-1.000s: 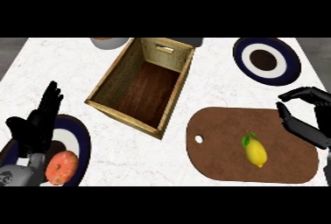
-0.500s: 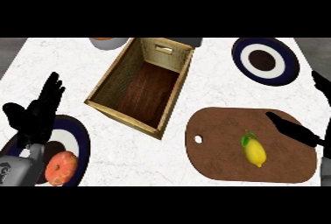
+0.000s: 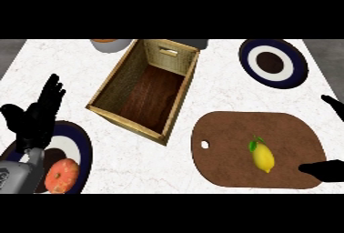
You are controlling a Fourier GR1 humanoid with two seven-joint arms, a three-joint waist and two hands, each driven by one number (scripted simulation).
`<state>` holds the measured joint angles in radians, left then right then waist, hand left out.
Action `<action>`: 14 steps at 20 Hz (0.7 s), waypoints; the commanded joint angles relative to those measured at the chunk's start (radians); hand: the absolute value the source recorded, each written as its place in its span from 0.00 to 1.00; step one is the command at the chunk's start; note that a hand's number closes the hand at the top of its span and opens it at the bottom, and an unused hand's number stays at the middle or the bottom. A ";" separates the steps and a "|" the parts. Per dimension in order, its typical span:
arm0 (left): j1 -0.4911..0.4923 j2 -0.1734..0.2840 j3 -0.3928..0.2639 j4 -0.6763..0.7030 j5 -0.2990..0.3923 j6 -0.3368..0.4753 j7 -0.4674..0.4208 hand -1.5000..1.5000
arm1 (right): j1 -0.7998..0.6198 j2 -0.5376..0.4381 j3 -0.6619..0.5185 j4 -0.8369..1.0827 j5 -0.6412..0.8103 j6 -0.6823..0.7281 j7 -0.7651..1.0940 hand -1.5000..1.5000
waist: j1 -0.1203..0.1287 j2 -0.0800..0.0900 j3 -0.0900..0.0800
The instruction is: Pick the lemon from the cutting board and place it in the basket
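Lemon (image 3: 263, 158) lies on the cutting board (image 3: 228, 136), right of the board's centre. Long axis runs near top-to-bottom in the head view, slightly tilted; green leaf end toward the top-left, pointed tip toward the bottom-right.

Right hand (image 3: 324, 171) shows only at the right edge: one dark part over the board's lower right corner, just right of the lemon and not touching it, another tip higher up at the edge. Cannot tell whether it is spread or closed. Left hand (image 3: 37, 118) rests at the left, fingers straight and up, over the rim of a blue-rimmed plate (image 3: 79, 141) carrying an orange fruit (image 3: 62, 175).

Basket (image 3: 149, 88) sits left of the board, tilted, wood floor showing. Second plate (image 3: 274, 61) with a dark centre at the top right. Counter (image 3: 222, 98) is white marble; grey strips show past its left and right ends.
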<state>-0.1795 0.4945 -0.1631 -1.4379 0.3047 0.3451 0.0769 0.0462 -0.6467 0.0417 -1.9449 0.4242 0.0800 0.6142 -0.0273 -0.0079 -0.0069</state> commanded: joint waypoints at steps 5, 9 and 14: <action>-0.024 0.000 0.019 -0.040 -0.010 -0.013 0.056 0.50 | -0.009 -0.079 -0.089 -0.302 -0.290 0.315 0.416 0.00 | 0.020 0.004 0.006; -0.027 -0.091 0.020 0.080 -0.075 -0.035 -0.052 0.50 | -0.042 0.006 -0.080 -0.295 -0.267 0.304 0.426 0.00 | 0.023 0.008 0.006; -0.002 -0.067 0.082 -0.003 -0.069 -0.085 0.021 0.50 | 0.051 0.100 -0.118 -0.241 -0.132 0.254 0.208 0.00 | 0.025 0.007 0.007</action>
<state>-0.1820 0.4506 -0.1093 -1.4461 0.2530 0.2868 0.0937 0.0823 -0.6027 -0.0571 -2.2211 0.2364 0.3301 0.8931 -0.0051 -0.0017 -0.0006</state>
